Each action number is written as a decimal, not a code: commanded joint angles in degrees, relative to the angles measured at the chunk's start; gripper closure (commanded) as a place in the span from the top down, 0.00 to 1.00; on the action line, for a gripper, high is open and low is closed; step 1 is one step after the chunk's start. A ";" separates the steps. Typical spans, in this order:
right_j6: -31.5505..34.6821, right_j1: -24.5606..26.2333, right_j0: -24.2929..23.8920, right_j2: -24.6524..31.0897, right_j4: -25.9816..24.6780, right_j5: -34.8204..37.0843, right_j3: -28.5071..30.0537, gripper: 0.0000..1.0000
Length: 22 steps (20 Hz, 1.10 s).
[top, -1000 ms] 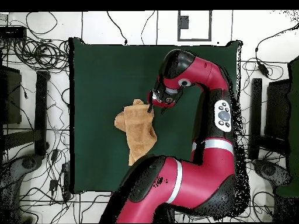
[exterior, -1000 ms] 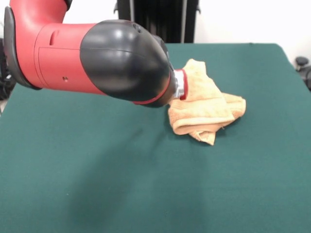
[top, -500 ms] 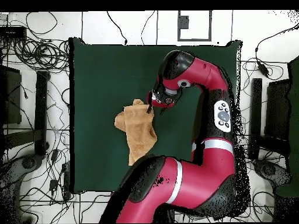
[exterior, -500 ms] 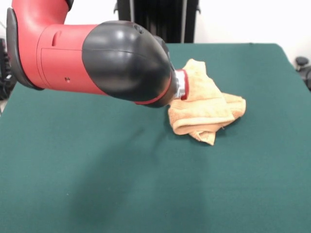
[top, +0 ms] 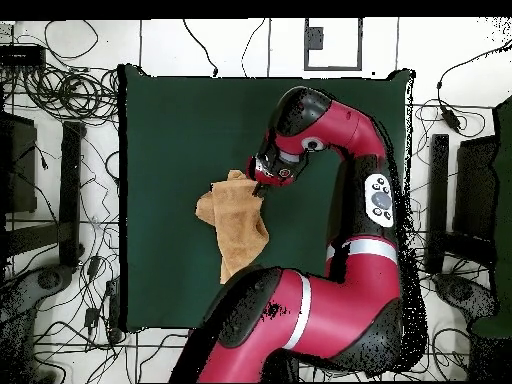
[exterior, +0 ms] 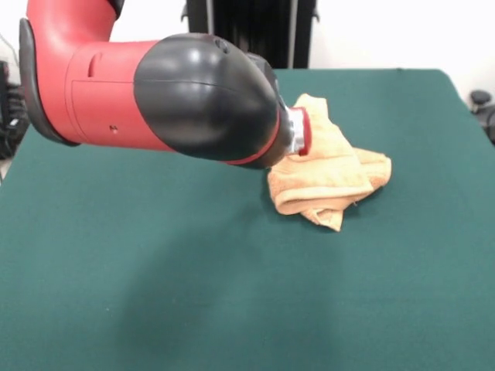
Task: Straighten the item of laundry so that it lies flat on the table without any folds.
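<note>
One crumpled towel [top: 236,226] is laid lengthwise from the robot's edge of the surface [top: 170,130] toward centre; the gripper [top: 259,184] is closed.

- The table [exterior: 155,309] has a dark green cloth top that fills most of the front view; in the overhead view [top: 170,130] it shows as a green rectangle.
- One thing lies directly on it: a tan-orange towel [exterior: 329,174], rumpled and folded over itself, not flat.
- In the front view the towel sits right of the middle, toward the far side, with bare green cloth all round it and a wide stretch on the near side.
- In the overhead view the towel [top: 238,225] lies left of the table's middle, a long strip running toward the bottom edge.
</note>
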 commanded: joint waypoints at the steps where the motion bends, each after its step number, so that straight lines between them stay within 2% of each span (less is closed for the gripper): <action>1: 18.35 -0.70 4.55 -1.15 -0.10 -15.73 10.43 0.00; 4: 17.90 -0.96 6.09 -2.31 -2.41 -22.86 9.65 0.00; 6: 18.13 -2.01 7.57 -3.67 -4.62 -30.72 9.92 0.00; 9: 21.83 -5.64 12.86 -9.93 -13.35 -49.48 9.57 0.00; 11: 26.57 -6.91 16.82 -15.04 -17.90 -56.83 8.47 0.00; 15: 32.76 -6.07 21.72 -21.27 -20.73 -61.62 5.77 0.00; 20: 32.11 -4.37 23.66 -22.88 -19.31 -62.02 2.48 0.00; 22: 30.82 -2.20 23.05 -21.75 -17.73 -59.93 -0.40 0.00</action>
